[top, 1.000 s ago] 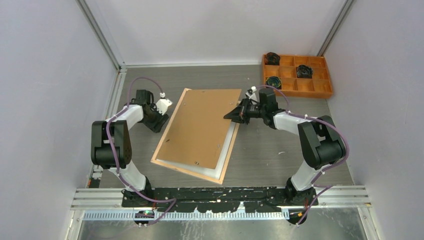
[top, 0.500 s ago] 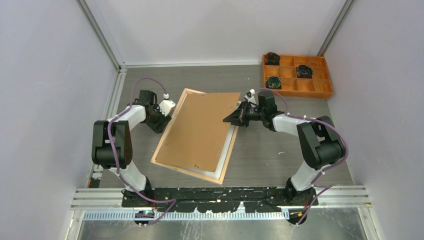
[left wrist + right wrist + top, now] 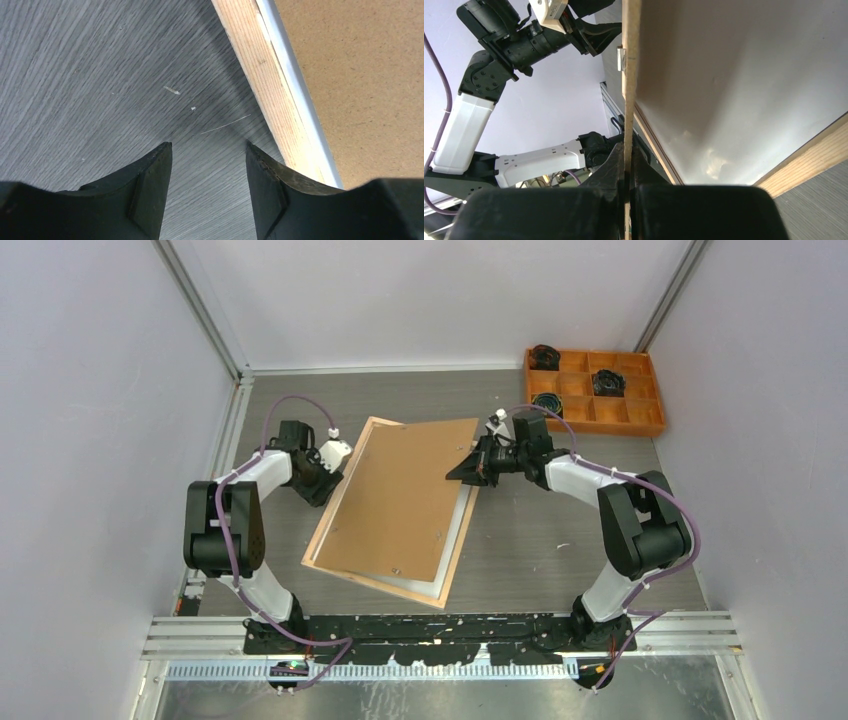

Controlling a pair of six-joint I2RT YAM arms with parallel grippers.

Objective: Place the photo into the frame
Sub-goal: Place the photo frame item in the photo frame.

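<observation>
Grey tabletop [image 3: 520, 550] is bearing the wooden-backed frame [image 3: 265, 85]; the right gripper [image 3: 466, 473], pinching the backing board [image 3: 400, 500] edge-on, is swinging it askew, baring white beneath, perhaps the photo [image 3: 749, 75]. Left gripper [image 3: 207, 150] is idling agape, empty.

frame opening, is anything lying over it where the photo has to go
Yes. The brown backing board covers most of the opening of the frame. The right end effector is shut on the board's right edge and holds that side tilted up. Under it a white sheet shows; what it is cannot be told.
</observation>
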